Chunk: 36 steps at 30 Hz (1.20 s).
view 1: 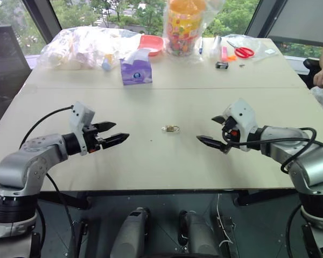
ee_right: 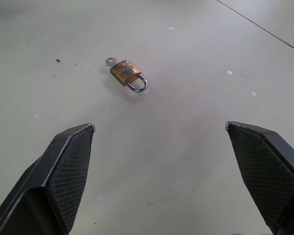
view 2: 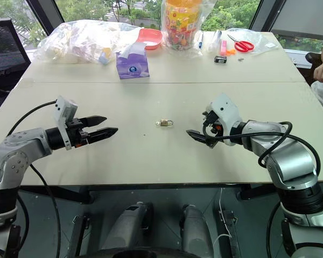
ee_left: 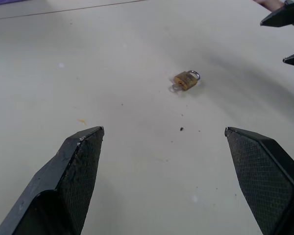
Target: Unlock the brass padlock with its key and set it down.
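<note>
Padlock: small brass padlock (ee_right: 125,72) with silvery shackle lies flat mid-table (view 1: 151,166), thin silvery key (ee_right: 110,60) at its base.
Left gripper (view 1: 111,134): fingers apart, empty.
Right gripper (view 1: 211,131): fingers apart, empty.
Risk: tiny lock may skid or spin under wide fingers; key may slip out.

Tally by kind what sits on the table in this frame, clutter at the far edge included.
Padlock with key in it: 1
Tissue box: 1
Scissors: 1
Red bowl: 1
Snack jar: 1
Clear plastic bag: 2
Small black-and-silver object: 1
Blue pen: 1
Pink object: 1
Orange object: 1
Total: at least 11
</note>
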{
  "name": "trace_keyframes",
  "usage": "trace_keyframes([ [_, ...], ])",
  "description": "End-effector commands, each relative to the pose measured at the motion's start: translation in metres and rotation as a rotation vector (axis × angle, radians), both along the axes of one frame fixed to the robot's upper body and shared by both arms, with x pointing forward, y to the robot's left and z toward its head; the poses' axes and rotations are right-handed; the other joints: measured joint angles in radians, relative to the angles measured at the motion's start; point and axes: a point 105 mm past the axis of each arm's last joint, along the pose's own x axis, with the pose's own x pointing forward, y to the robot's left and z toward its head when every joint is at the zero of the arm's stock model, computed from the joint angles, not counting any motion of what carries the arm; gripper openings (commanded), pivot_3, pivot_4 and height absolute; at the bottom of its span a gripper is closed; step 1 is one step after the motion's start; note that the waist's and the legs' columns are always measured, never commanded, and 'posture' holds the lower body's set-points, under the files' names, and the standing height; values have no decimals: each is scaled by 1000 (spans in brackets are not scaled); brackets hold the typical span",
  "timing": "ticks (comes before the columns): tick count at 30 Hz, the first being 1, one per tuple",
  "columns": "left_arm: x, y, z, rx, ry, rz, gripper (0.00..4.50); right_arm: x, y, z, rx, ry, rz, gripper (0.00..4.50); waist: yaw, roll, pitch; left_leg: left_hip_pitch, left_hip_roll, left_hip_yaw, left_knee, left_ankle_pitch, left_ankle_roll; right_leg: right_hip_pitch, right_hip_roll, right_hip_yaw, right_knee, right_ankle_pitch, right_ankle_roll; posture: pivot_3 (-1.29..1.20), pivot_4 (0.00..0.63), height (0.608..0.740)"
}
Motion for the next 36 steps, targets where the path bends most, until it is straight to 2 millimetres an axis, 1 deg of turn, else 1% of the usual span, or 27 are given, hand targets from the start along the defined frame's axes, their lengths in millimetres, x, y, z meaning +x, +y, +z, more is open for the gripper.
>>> trace_keyframes([
  [1,0,2,13,4,-70,5,4105,-1,3,9,2,-35,19,4500,0,0,0,0,0,0,0,0,0,0,0,0,0,0,0,0,150,740],
  [10,-1,-3,11,0,-59,-8,4105,-2,3,7,-13,-30,25,4500,0,0,0,0,0,0,1,0,0,0,1,0,1,0,0,0,150,740],
  [12,-1,-3,10,8,-59,-14,4105,-2,2,6,-12,-13,23,4500,0,0,0,0,0,0,1,0,0,0,2,0,1,0,0,0,150,740],
  [14,-2,-5,13,20,-65,-45,4105,0,5,7,-7,11,31,4500,0,0,0,0,0,0,2,0,0,0,2,0,1,0,0,0,150,740],
  [17,-5,-5,19,66,-71,-107,4105,15,22,12,-39,-17,76,4500,-6,0,0,0,0,0,3,0,0,0,2,0,2,0,-1,0,150,740],
  [19,-7,1,20,138,-75,-157,4105,26,36,13,-47,-23,110,4500,-9,0,0,0,2,2,3,0,0,-1,2,1,2,1,-2,0,150,740],
  [23,-7,13,22,166,-54,-220,4105,38,53,0,-100,15,205,4500,-5,0,0,0,3,3,2,0,0,-2,5,1,2,1,-3,0,150,740],
  [26,-4,16,25,193,-71,-242,4105,47,64,-7,-120,40,257,4500,-2,0,0,-1,2,5,2,0,1,-2,4,1,2,1,-2,0,150,740],
  [30,2,16,29,179,-105,-218,4105,62,76,-17,-161,43,300,4500,-4,0,0,-1,1,6,3,0,2,-3,4,2,2,3,2,0,150,740],
  [34,-2,10,24,157,-101,-209,4105,76,84,-26,-188,44,329,4500,-10,0,0,0,2,6,3,0,1,-3,4,3,4,4,3,0,150,740],
  [36,-4,9,20,144,-96,-194,4105,79,88,-32,-200,53,349,4500,-12,0,0,0,2,6,3,0,1,-3,5,3,5,4,3,0,150,740],
])
